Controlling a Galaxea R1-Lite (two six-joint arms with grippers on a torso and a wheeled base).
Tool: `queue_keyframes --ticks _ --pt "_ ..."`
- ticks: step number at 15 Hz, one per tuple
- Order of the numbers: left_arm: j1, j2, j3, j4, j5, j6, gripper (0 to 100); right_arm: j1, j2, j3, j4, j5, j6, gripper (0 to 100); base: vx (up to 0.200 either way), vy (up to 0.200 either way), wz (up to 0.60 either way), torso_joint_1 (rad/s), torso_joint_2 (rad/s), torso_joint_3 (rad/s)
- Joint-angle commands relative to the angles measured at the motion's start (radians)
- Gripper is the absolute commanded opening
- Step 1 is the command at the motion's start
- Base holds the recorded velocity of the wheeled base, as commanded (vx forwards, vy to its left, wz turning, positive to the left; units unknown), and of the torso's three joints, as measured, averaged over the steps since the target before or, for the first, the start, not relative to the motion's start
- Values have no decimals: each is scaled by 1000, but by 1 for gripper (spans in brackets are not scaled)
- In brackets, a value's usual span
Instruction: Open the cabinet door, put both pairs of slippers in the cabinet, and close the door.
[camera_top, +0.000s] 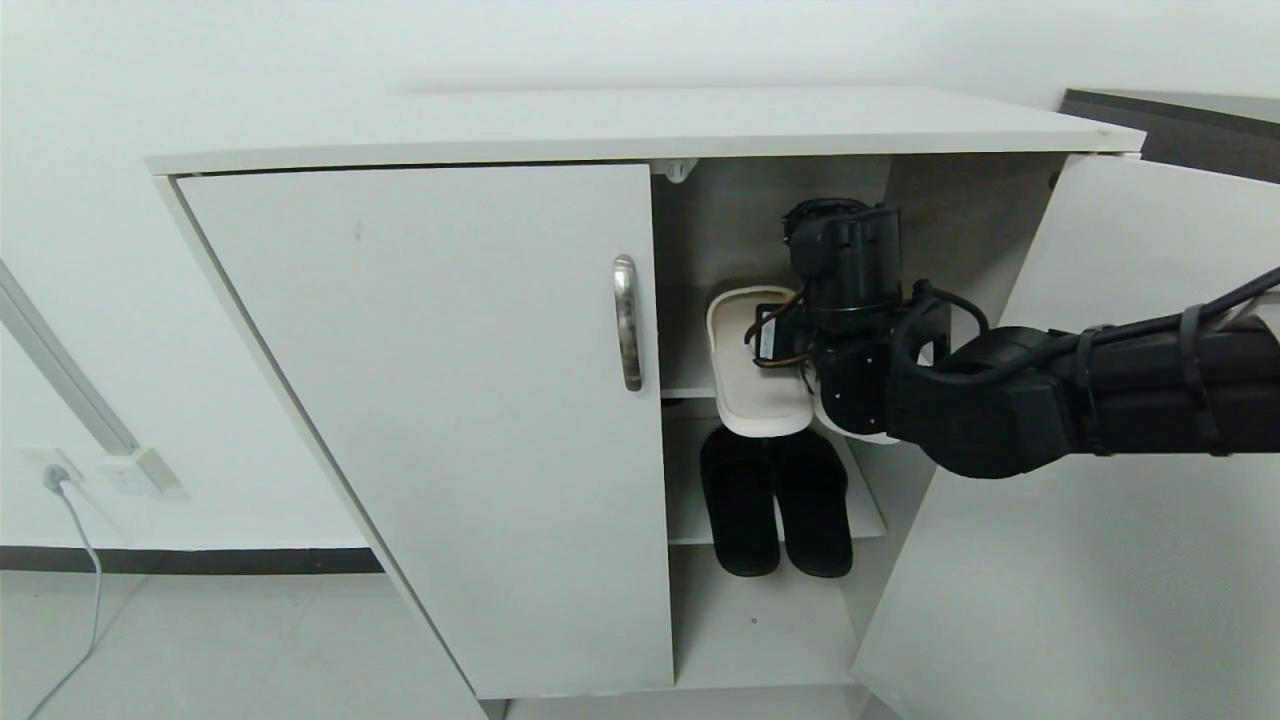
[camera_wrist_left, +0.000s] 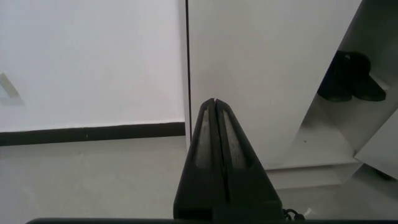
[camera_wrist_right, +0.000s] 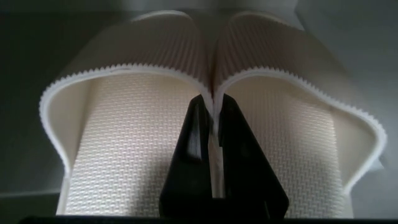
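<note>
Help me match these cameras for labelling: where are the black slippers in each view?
Head view: black slippers on the lower shelf, beneath the white slippers.
Left wrist view: black slippers far off, beside the closed door.
Right wrist view: faces the white slippers instead.
Shared landmark: the closed door.

1. The right arm (camera_top: 1000, 400) hides most of one of the white slippers (camera_top: 750, 400) from us.
2. We lose the open door (camera_top: 1050, 580) past the head view's edge.

Inside the cabinet (camera_top: 640, 125), the lower slippers (camera_top: 775, 505) lie on a shelf (camera_top: 866, 520) beneath the upper slippers (camera_top: 750, 375).
</note>
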Motion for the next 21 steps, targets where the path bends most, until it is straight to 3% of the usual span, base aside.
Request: queue_keyframes --ticks 1,6,19,20,21 --pt "1 0 0 0 1 0 0 -6 22 -26 3 10 -2 0 0 0 0 0 0 0" --pt "2 0 0 0 -1 0 0 -25 27 -87 76 33 -6 0 0 0 0 0 0 0" --pt "1 0 0 0 1 0 0 -32 41 -81 92 61 -6 0 0 0 0 0 0 0" --pt "1 0 0 0 -1 0 0 -32 41 -79 92 61 -6 100 0 0 0 0 0 0" --pt "1 0 0 0 1 0 0 -32 39 -73 93 59 -6 100 0 0 0 0 0 0"
